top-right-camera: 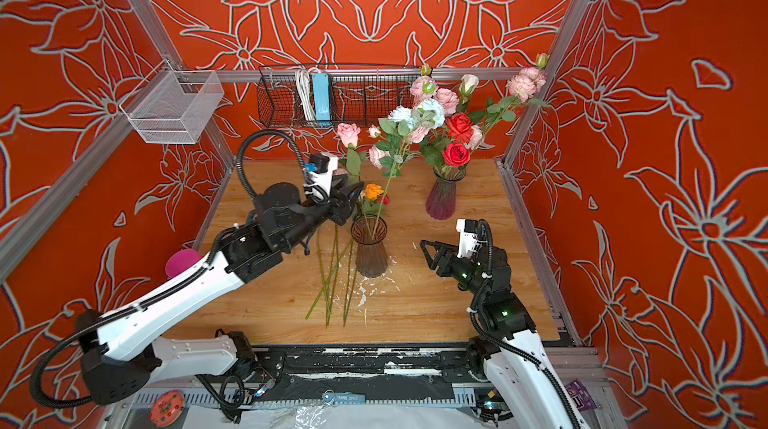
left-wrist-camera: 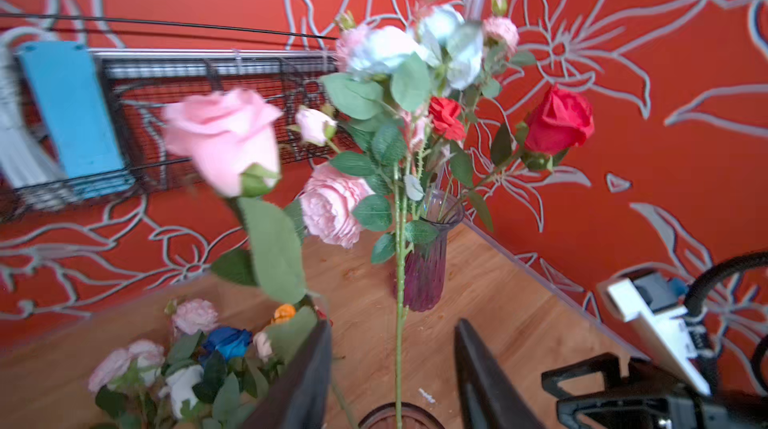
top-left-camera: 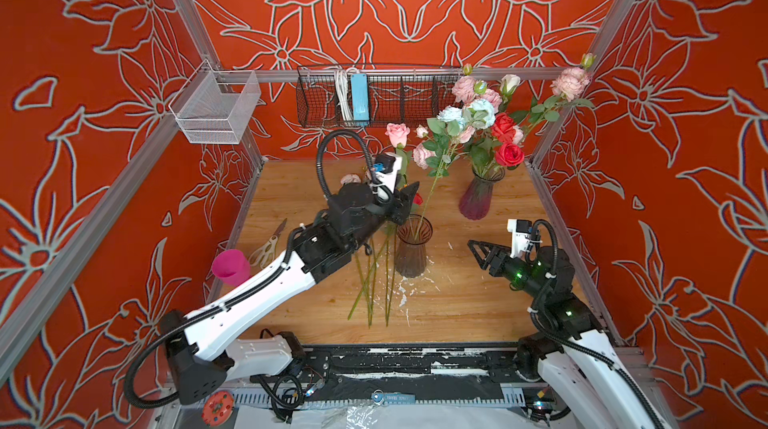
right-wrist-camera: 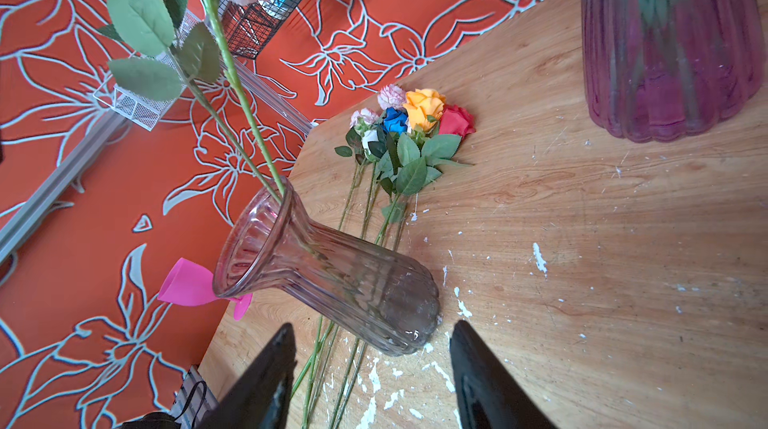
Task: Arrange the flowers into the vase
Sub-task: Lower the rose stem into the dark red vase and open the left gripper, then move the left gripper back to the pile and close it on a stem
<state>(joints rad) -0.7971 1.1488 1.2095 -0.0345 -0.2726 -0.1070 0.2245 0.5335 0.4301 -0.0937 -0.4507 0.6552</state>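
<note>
A clear ribbed vase point(top-left-camera: 412, 249) point(top-right-camera: 369, 249) point(right-wrist-camera: 332, 277) stands mid-table with two leafy stems in it: a pink rose point(top-left-camera: 397, 134) point(left-wrist-camera: 224, 136) and a spray of pale pink blooms point(top-left-camera: 424, 155). My left gripper point(top-left-camera: 405, 202) point(top-right-camera: 351, 198) point(left-wrist-camera: 392, 325) hovers just above the vase rim, open, and the spray's stem point(left-wrist-camera: 399, 339) runs untouched between its fingers. More flowers point(right-wrist-camera: 415, 123) point(left-wrist-camera: 199, 360) point(top-left-camera: 370, 281) lie flat on the table left of the vase. My right gripper point(top-left-camera: 473, 245) point(top-right-camera: 424, 245) point(right-wrist-camera: 372, 327) is open and empty, right of the vase.
A purple vase point(top-left-camera: 480, 198) point(top-right-camera: 442, 198) point(right-wrist-camera: 669, 53) full of flowers stands at the back right. A pink cup point(top-left-camera: 230, 267) and scissors point(top-left-camera: 268, 248) sit by the left wall. A black wire basket point(top-left-camera: 374, 98) hangs on the back rail. White flecks dot the wood.
</note>
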